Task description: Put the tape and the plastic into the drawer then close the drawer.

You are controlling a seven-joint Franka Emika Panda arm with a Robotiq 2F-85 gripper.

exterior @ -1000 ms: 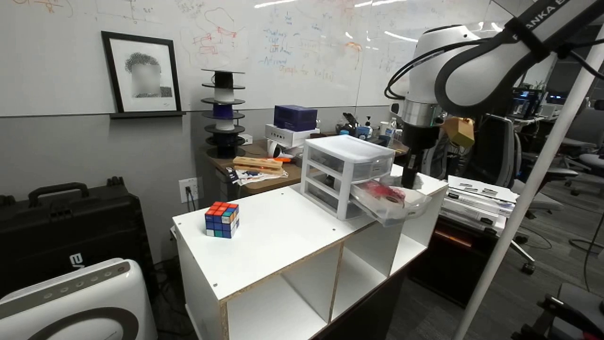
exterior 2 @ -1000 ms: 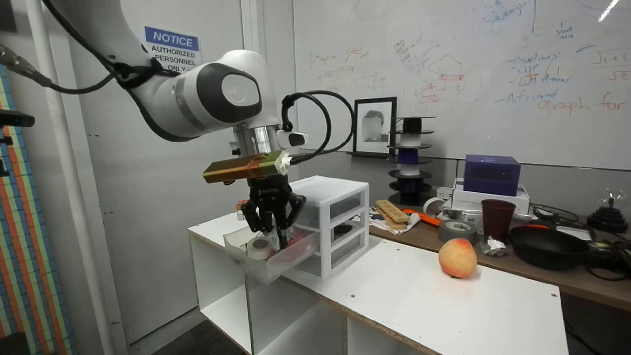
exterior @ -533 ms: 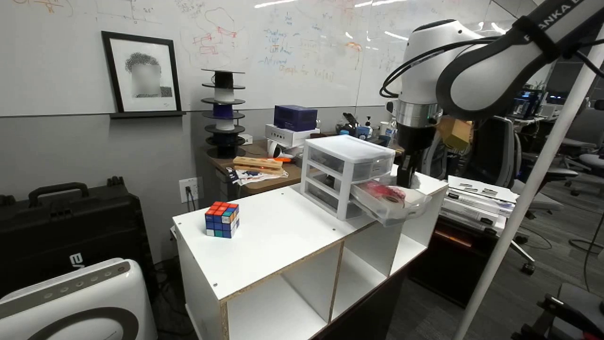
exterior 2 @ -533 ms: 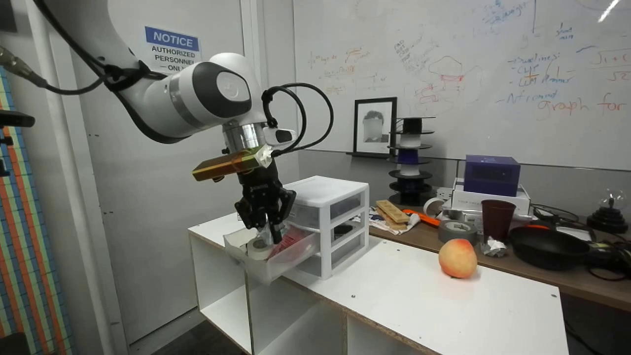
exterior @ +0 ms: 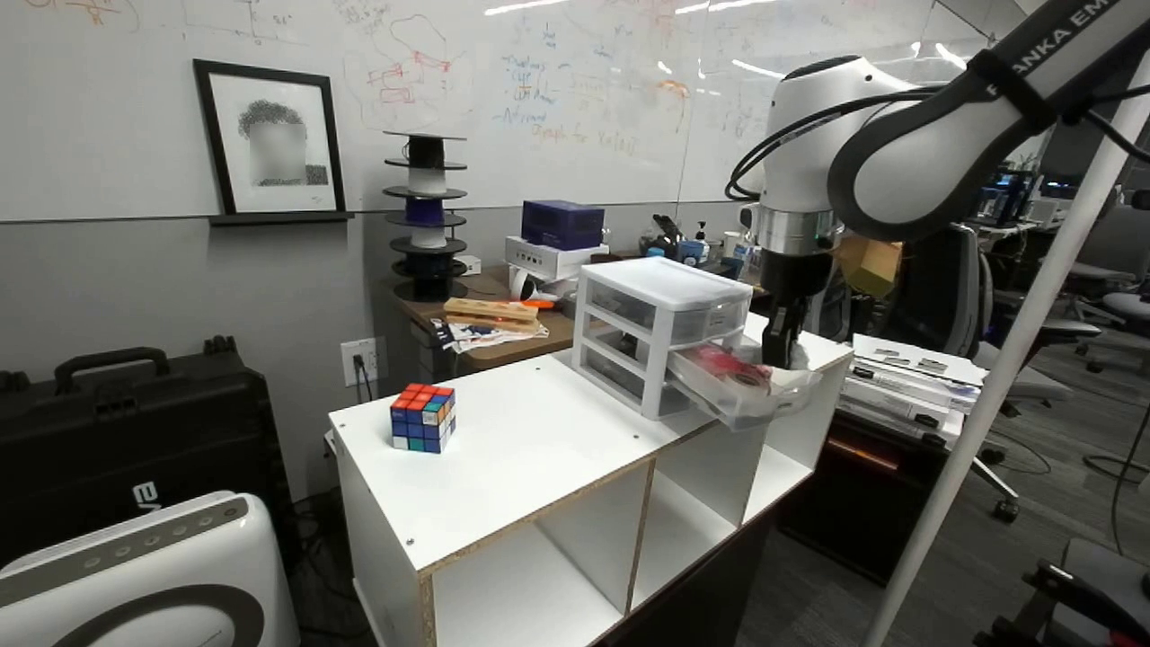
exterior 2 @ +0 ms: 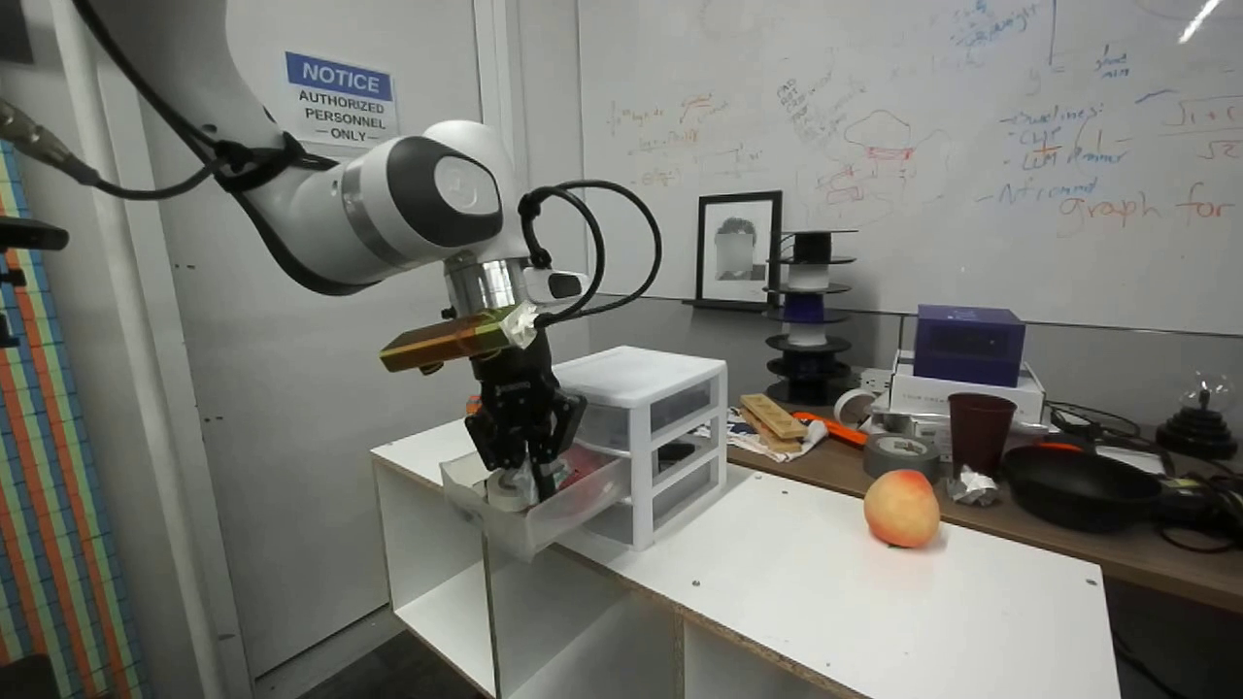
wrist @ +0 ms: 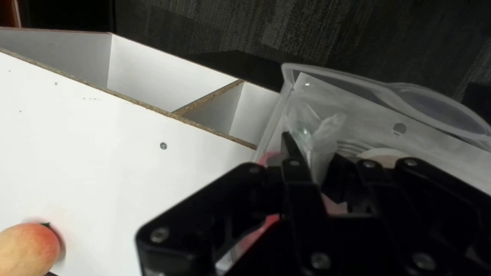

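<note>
The translucent drawer is pulled out of the small white drawer unit and also shows in an exterior view. A roll of white tape lies in it near its front, partly hidden by my gripper; it also shows in the wrist view. My gripper points down inside the drawer, next to the tape. In the wrist view its fingers are shut on the crumpled clear plastic. The plastic bunches up between the fingertips and reaches over the drawer's inside.
Red-pink items also lie in the drawer. The unit stands on a white shelf with a peach and a Rubik's cube on its top. A desk behind holds a grey tape roll and a black pan.
My gripper first shifts a little toward the drawer front and up, then comes down lower into the drawer with the plastic between its fingers. The drawer and tape stay put.
</note>
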